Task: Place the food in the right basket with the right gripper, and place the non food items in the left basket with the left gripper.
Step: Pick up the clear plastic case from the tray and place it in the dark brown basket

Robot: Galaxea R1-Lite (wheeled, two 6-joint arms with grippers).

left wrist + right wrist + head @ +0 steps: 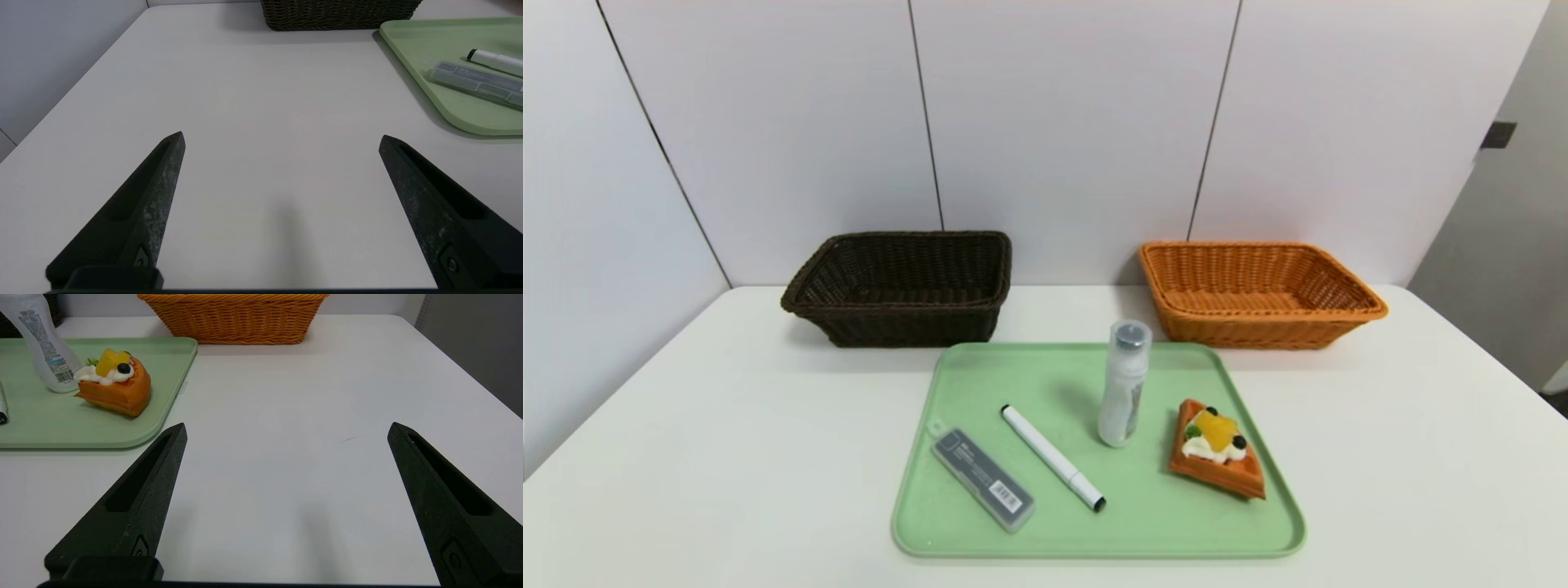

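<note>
The head view looks forward and down from above the bench (727, 425), taking in the whole green tray (1045, 384), both baskets and the wall behind. Each wrist view sits low over the bench, facing forward between its own spread jaws. The left wrist view catches the dark basket (339, 14) and the tray's near corner (412, 45); the right wrist view catches the orange basket (233, 318) and the tray's other side (163, 355). All three views share the tray.

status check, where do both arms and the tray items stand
Left tool and right tool open, empty, over bare table. Orange waffle slice, clear bottle, white marker, grey case all on green tray. Nothing blocking.
</note>
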